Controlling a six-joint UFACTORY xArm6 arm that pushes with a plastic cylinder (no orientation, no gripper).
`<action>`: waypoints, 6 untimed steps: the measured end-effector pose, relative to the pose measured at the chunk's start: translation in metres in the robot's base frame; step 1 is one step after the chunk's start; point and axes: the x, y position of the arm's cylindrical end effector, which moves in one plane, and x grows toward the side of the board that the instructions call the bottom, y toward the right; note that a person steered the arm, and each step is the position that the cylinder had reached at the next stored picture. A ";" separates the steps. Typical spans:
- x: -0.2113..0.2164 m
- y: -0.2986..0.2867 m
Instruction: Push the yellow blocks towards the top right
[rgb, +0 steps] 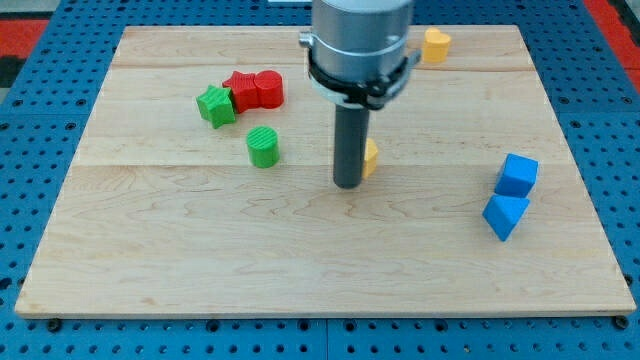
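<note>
One yellow block (436, 45), heart-like in shape, sits near the board's top edge, right of centre. A second yellow block (371, 158) lies near the board's middle, mostly hidden behind my rod, so its shape cannot be made out. My tip (348, 184) rests on the board right against this second yellow block, at its left and slightly below it.
A green star-shaped block (216, 105) touches two red blocks (254, 90) at the upper left. A green cylinder (263, 147) stands below them. A blue cube (517, 175) and a blue triangular block (504, 215) sit together at the right. The wooden board (320, 270) ends at blue pegboard.
</note>
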 end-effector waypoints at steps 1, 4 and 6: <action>-0.029 0.022; -0.098 0.096; -0.158 0.144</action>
